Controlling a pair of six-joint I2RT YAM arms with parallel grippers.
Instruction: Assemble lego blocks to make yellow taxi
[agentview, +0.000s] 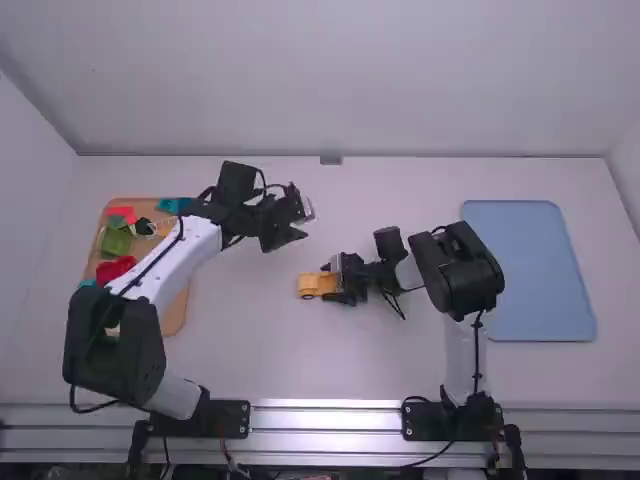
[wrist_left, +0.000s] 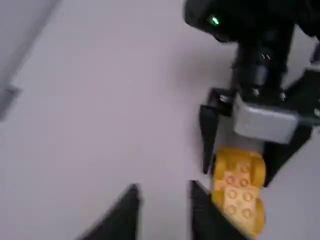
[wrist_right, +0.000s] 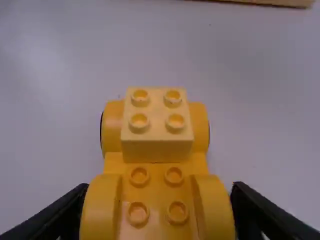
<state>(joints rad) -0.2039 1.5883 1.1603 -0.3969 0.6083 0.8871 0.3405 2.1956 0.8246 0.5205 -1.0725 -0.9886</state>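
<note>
The yellow toy-car base (wrist_right: 156, 192) sits upright to the right of the wooden tray (agentview: 177, 312), a paler four-stud block (wrist_right: 157, 125) on its tray-facing end, four studs exposed behind.

The white-linked, black-jointed left arm (agentview: 185, 250) leans up the left half, its black two-finger claw (agentview: 295, 220) spread. The matching right arm (agentview: 462, 275) bends toward the middle, right claw (agentview: 334, 282) open.

No text, label, brand, number or sign can be read in the high view or in either wrist view
</note>
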